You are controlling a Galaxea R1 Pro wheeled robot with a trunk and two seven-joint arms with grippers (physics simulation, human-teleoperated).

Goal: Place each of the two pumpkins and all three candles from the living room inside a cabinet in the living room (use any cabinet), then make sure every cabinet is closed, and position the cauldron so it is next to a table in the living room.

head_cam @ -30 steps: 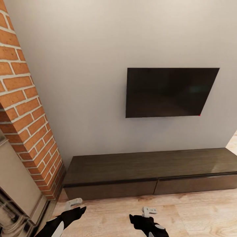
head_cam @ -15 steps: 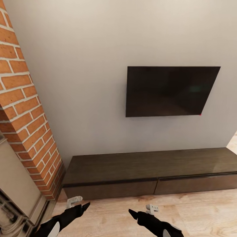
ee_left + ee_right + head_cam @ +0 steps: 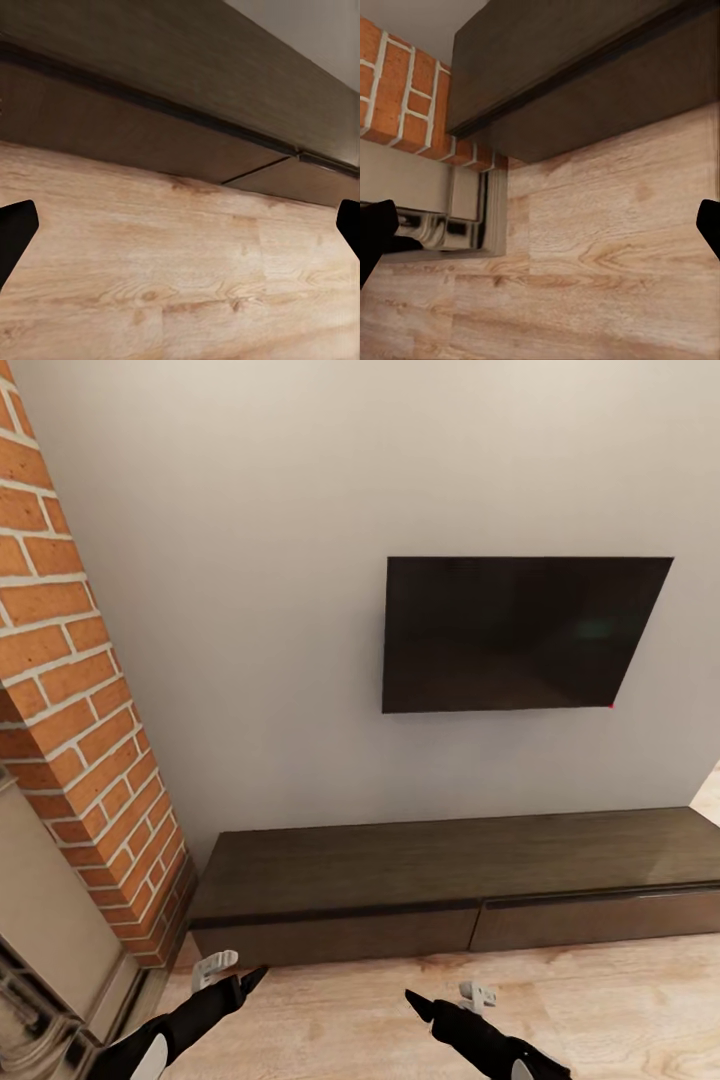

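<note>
Both grippers hang well above the wood floor (image 3: 600, 1000), just in front of the cabinet (image 3: 440, 870). Left gripper (image 3: 248, 978) is spread wide, nothing in it; in the left wrist view its two black tips sit at the far edges w/ bare floor between them. Right gripper (image 3: 412, 1000) is the same: fingers apart, holding nothing.

The cabinet is long, low and dark brown. It sits against the white wall (image 3: 250, 560), under the black TV (image 3: 520, 632). Its two drawer fronts look flush and closed, w/ no handles. The brick fireplace (image 3: 70, 690) stands at its left end, close by.

No pumpkins, candles or cauldron can be seen here, so that part of the job looks not yet done, prob.

What could go wrong:
- Drawers have no handles. Fingers may slip off the front and it won't open.
- Grippers are higher than the cabinet top. A push down could bump the cabinet.
- Left arm is near the fireplace. A swing out that way could hit the bricks or the metal trim (image 3: 472, 217).
- Rolling closer could bump the base into the cabinet.
- If the robot fetches things first, a closed drawer means no free place to drop them.
</note>
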